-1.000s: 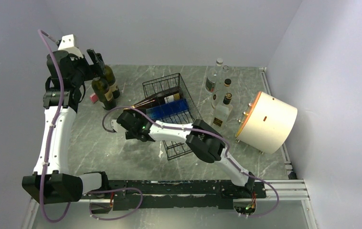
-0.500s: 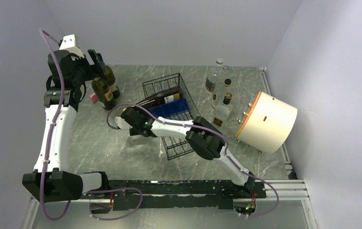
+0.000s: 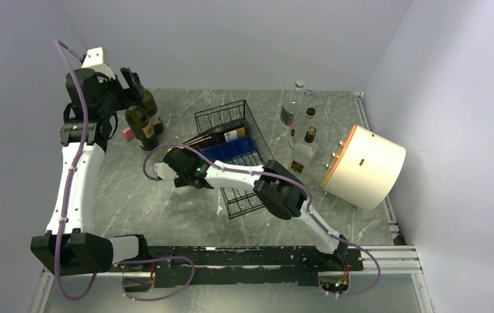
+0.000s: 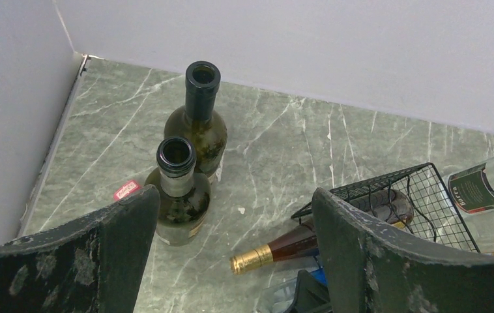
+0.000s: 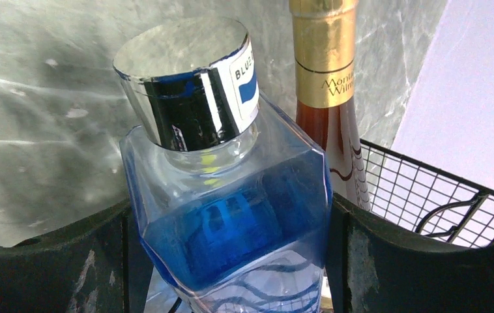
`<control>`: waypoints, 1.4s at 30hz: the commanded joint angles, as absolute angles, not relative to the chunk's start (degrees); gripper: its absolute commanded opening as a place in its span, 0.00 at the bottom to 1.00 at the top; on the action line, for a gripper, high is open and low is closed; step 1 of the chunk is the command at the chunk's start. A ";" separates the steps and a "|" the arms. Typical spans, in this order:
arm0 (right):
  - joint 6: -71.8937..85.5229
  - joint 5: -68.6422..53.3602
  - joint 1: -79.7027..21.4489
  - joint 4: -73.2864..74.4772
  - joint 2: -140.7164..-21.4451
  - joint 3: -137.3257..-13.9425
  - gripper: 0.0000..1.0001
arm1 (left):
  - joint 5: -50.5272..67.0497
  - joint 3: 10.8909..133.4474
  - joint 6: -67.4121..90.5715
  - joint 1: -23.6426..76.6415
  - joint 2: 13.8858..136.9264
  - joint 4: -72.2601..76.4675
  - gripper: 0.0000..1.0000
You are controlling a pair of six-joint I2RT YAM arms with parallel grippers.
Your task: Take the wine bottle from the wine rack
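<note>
Since a second ago, your right hand [image 5: 229, 215] has hardly moved, and its elbow has stayed by the near end of the rack [image 3: 223, 112]. Nothing else has shifted: your left arm, every bottle and the rack sit where they were.

Your right hand now grasps the blue bottle [image 3: 234, 150] at its shoulders, with one finger pressed against each side, just below the silver cap. That bottle lies in the rack with its neck past the rack's left side. The wine bottle [image 4: 290, 246], brown with a gold foil neck, lies in the rack just beside it on the far side. Its neck also sticks out to the left, over the table [image 3: 166, 208].

Your left hand [image 4: 236, 199] is released, its fingers spread wide, and it hovers above the green bottles at the far left without touching them.

By count you have:
- Two bottles in the one rack.
- Two green bottles [image 4: 180, 195], upright and uncapped, close together.
- Four clear bottles [image 3: 303, 155], standing right of the rack.
- One white drum [image 3: 368, 166] with an orange rim, lying on its side beyond them.
- One small pink tag [image 3: 128, 134], by the green bottles.
</note>
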State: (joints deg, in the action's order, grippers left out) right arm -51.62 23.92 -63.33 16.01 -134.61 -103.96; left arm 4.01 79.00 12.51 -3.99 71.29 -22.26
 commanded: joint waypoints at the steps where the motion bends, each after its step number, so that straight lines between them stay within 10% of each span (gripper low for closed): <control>1: -49.41 19.98 -66.36 13.99 -130.65 -103.18 0.55 | 5.80 78.93 13.01 -4.84 71.55 -20.49 0.89; 42: -19.86 8.91 -72.59 -18.00 -97.23 -76.47 0.22 | 5.55 78.75 12.99 -5.19 72.34 -20.49 0.88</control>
State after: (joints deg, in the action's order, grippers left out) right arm -25.12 7.88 -72.38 -9.93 -101.65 -78.41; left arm 4.27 79.00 12.82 -4.69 72.18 -22.24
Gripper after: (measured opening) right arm 0.620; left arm 0.878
